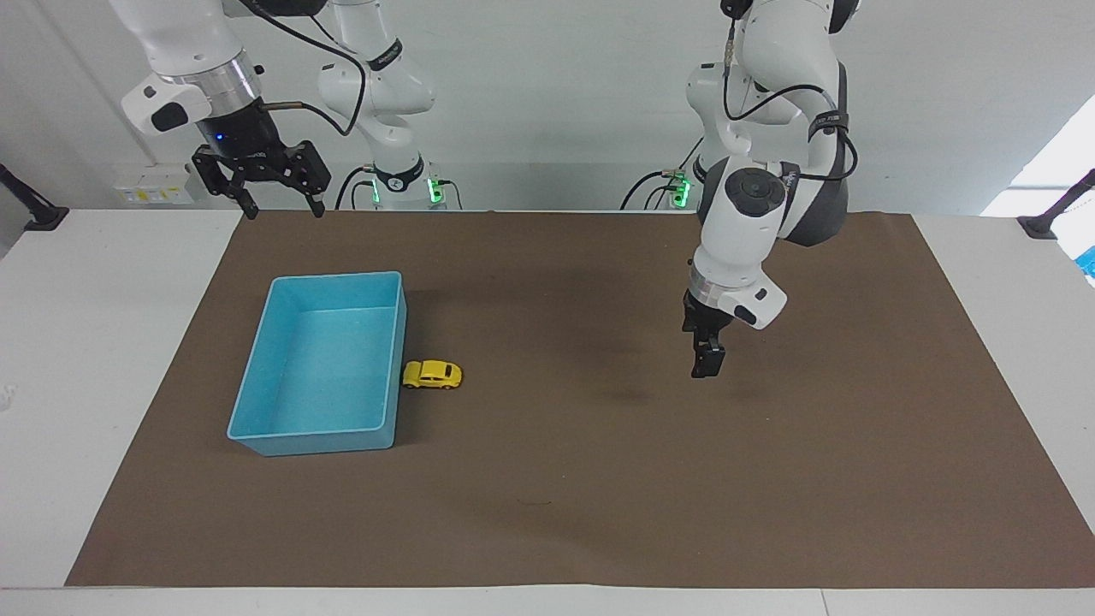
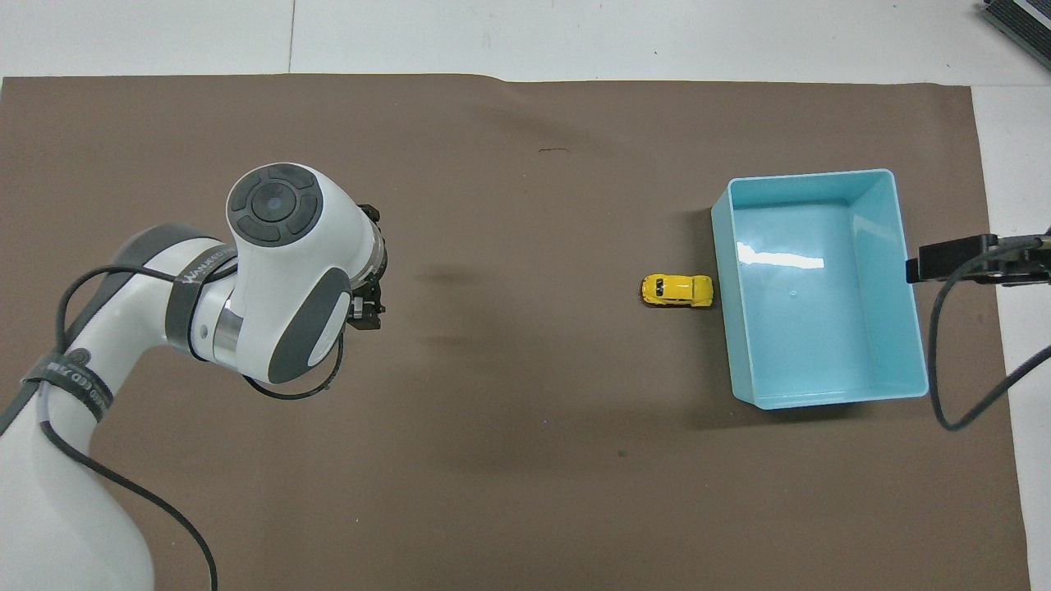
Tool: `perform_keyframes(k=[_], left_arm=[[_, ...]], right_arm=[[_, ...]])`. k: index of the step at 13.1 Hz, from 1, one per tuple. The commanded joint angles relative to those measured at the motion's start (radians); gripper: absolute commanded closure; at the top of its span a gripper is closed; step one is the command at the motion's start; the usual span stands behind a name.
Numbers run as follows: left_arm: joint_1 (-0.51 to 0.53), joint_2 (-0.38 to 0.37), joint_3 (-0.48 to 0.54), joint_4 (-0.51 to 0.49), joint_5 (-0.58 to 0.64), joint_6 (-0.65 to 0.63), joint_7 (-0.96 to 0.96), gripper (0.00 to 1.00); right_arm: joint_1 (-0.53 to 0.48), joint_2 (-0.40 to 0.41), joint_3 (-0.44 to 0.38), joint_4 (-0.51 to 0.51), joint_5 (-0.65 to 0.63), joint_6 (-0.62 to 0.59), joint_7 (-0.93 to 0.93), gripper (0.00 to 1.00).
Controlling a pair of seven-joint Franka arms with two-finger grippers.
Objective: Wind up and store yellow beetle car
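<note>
The yellow beetle car [image 1: 432, 375] [image 2: 676, 290] stands on its wheels on the brown mat, its nose against the outer wall of the light-blue bin [image 1: 342, 278] [image 2: 800, 175], on the side facing the left arm's end. The bin has nothing in it. My left gripper [image 1: 708, 364] [image 2: 365, 308] hangs open and holds nothing, a little above the mat, well away from the car toward the left arm's end. My right gripper [image 1: 281, 205] waits open, raised over the mat's edge by the robots, close to the bin.
The brown mat [image 1: 599, 479] covers most of the white table [image 1: 94, 342]. A cable from the right arm [image 2: 952, 394] hangs beside the bin at the right arm's end.
</note>
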Motion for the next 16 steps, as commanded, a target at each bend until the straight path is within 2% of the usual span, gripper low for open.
perform_keyframes(k=[1, 6, 13, 16], left_arm=[[0.008, -0.025, -0.007, 0.007, 0.008, -0.022, 0.102, 0.0], [0.042, -0.086, -0.007, 0.003, 0.006, -0.072, 0.333, 0.0], [0.083, -0.135, -0.007, -0.016, 0.005, -0.114, 0.691, 0.0], [0.106, -0.161, -0.007, -0.045, 0.005, -0.12, 0.847, 0.0]], right_arm=[[-0.013, -0.011, 0.006, -0.002, 0.015, -0.007, -0.003, 0.0], [-0.013, -0.011, 0.003, -0.002, 0.013, -0.015, -0.003, 0.0], [-0.008, -0.02, 0.008, -0.005, 0.021, -0.04, -0.016, 0.0], [-0.008, -0.02, 0.014, -0.003, 0.024, -0.04, -0.107, 0.0]])
